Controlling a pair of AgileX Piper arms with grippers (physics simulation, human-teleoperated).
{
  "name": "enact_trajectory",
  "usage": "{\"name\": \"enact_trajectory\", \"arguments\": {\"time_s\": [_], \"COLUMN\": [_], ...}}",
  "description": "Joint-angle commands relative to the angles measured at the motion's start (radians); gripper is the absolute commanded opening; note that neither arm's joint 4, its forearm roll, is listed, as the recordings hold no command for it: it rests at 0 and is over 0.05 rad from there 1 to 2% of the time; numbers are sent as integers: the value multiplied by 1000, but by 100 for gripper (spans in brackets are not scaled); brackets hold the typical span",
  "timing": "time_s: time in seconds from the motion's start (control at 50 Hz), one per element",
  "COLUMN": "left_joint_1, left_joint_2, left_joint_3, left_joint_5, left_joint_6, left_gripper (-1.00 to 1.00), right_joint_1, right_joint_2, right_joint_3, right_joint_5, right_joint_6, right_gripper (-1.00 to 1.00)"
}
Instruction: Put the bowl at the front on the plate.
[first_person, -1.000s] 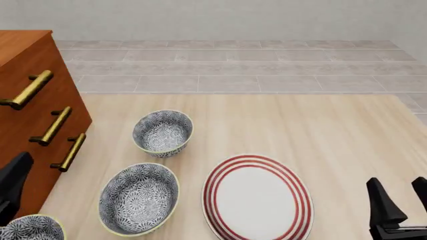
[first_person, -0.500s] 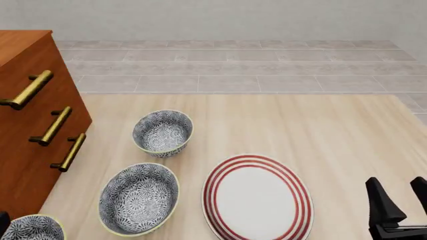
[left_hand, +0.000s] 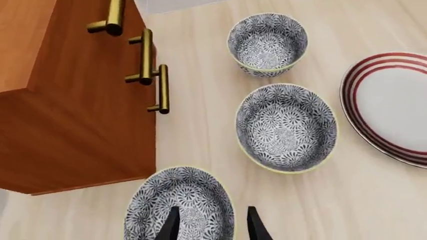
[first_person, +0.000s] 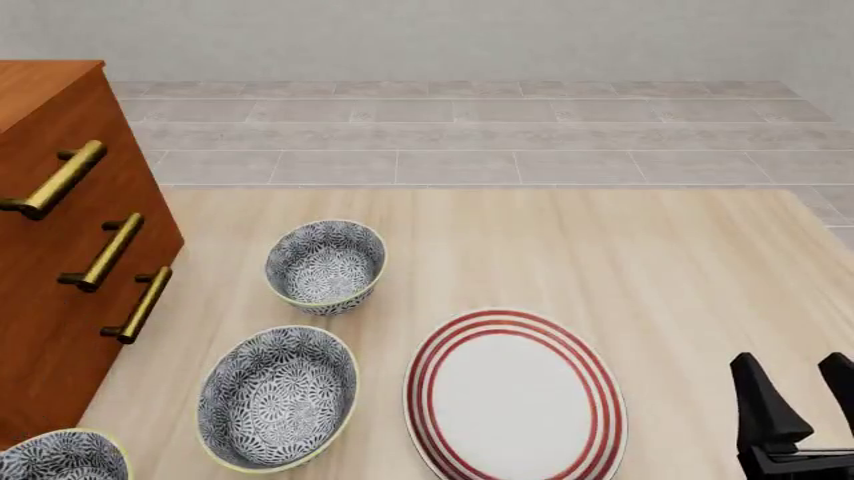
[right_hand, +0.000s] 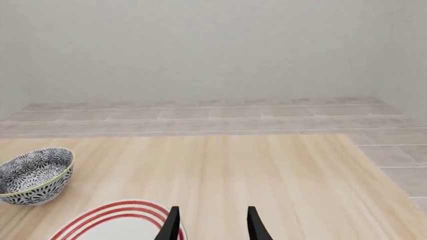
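The front bowl (first_person: 60, 458), grey-and-white floral with a yellow-green rim, sits at the table's near left corner beside the cabinet. My left gripper (left_hand: 212, 225) is open above the bowl (left_hand: 180, 205), with one finger over its inside and the other just outside its rim. It is out of the front view. The red-ringed white plate (first_person: 514, 395) lies to the right, also seen as plate (left_hand: 393, 107) and plate (right_hand: 113, 222). My right gripper (first_person: 801, 395) stands open near the table's front right, empty, by the plate's edge.
Two look-alike bowls stand behind the front one: a middle bowl (first_person: 278, 397) and a far bowl (first_person: 324, 265). A wooden cabinet (first_person: 67, 260) with brass handles (first_person: 139, 303) borders the left side. The table's far edge meets a tiled floor.
The dark part of my left arm at the front view's lower left has slid down and out of that view. The right gripper, bowls and plate have not moved.
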Motion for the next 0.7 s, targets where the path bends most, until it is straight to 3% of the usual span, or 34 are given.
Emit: {"name": "enact_trajectory", "arguments": {"time_s": [0.02, 0.08, 0.24, 0.7], "left_joint_1": [-7, -28, -33, -3], "left_joint_2": [-2, -2, -2, 34], "left_joint_3": [118, 163, 215, 398], "left_joint_5": [-14, -25, -37, -196], "left_joint_6": [-8, -47, -65, -57], "left_gripper": [100, 100, 100, 100], "right_joint_1": [0, 0, 4, 3], "right_joint_2": [-3, 1, 9, 9], "right_joint_3": [0, 0, 0, 0], "right_joint_5": [1, -3, -8, -5], "right_joint_6": [3, 3, 1, -4], "right_gripper": [100, 100, 100, 100]}}
